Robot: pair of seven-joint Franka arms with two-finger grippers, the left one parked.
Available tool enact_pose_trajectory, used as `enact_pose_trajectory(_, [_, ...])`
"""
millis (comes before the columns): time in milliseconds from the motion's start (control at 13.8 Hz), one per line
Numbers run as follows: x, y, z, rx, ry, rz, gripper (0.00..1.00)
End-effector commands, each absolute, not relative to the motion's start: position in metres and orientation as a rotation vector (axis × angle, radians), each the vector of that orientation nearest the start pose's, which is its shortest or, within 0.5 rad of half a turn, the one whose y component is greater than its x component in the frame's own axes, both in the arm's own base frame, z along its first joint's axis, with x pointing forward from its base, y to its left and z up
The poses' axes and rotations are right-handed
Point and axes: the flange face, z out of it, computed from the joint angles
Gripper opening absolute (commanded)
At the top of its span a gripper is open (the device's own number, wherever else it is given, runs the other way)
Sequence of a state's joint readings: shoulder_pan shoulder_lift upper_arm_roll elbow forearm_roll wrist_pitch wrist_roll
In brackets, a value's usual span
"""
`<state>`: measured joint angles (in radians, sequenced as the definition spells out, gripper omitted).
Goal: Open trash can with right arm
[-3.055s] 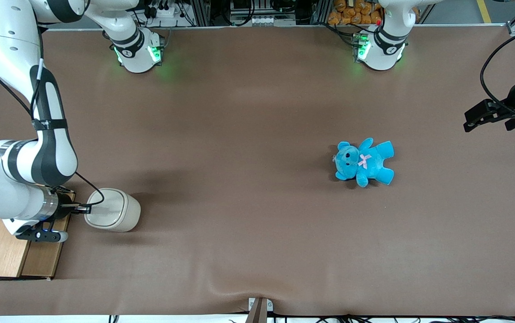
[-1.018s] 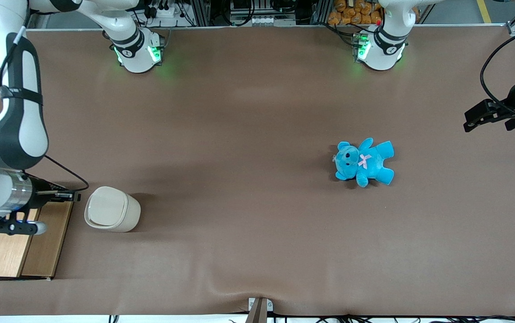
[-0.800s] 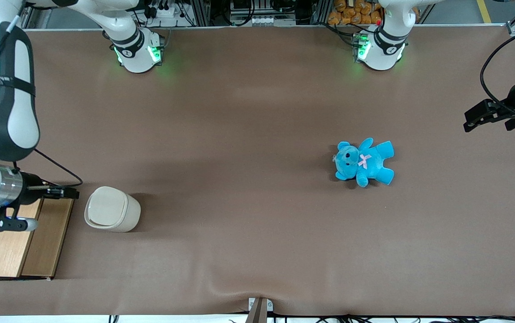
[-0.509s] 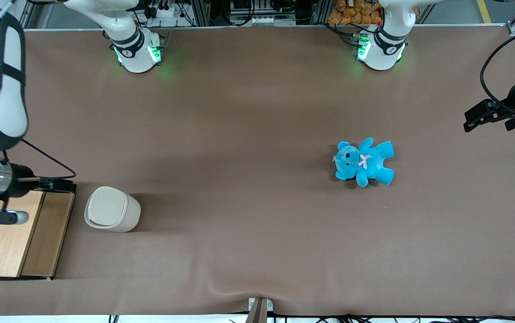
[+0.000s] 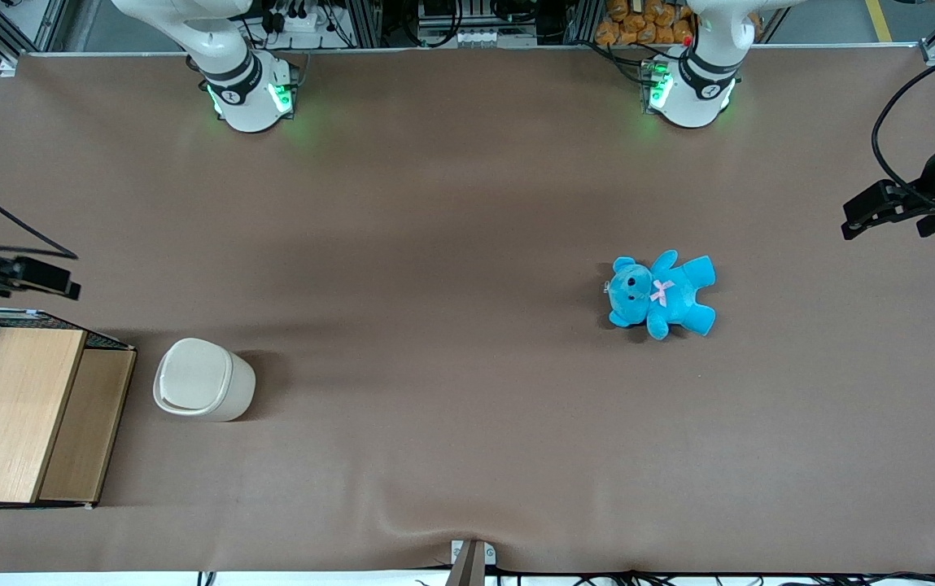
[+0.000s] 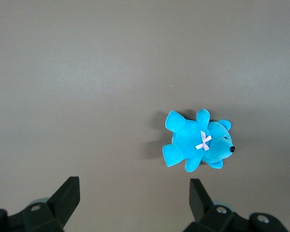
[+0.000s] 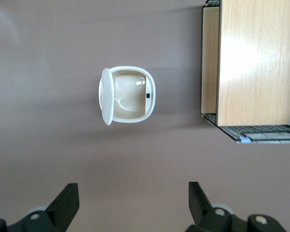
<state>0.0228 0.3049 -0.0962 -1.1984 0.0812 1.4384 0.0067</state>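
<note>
The trash can (image 5: 203, 379) is a small cream-white bin standing on the brown table toward the working arm's end. In the right wrist view its lid (image 7: 106, 96) stands swung up at one edge and the hollow inside of the trash can (image 7: 130, 94) shows. My right arm's gripper (image 5: 50, 279) is open and empty. It hangs high over the table's edge, farther from the front camera than the can and well apart from it. The wrist view shows its gripper (image 7: 133, 189) with both black fingertips (image 7: 70, 193) spread wide over bare table.
A wooden-topped wire-mesh box (image 5: 28, 415) stands beside the can at the table's end; it also shows in the right wrist view (image 7: 251, 63). A blue teddy (image 5: 661, 293) lies toward the parked arm's end.
My gripper was at the can's rim. It has since drawn away and risen toward the table's edge, away from the front camera. The can has stayed in place.
</note>
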Motion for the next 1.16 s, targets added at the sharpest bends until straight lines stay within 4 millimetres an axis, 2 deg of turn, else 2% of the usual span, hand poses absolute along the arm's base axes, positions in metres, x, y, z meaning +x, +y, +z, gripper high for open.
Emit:
enact_pose_trajectory(0, [0.599,-0.036,0.624,-3.084,0.125,0.086,1.0])
enact_pose_trajectory(509, [0.54,-0.044,0.642,-3.066,0.142,0.066,1.0])
enact_pose_trajectory(655, [0.537,-0.042,0.645,-3.07,0.128,0.075,1.0])
enact_pose_trajectory(1091, [0.543,-0.034,0.644,-3.109,0.084,0.074,1.0])
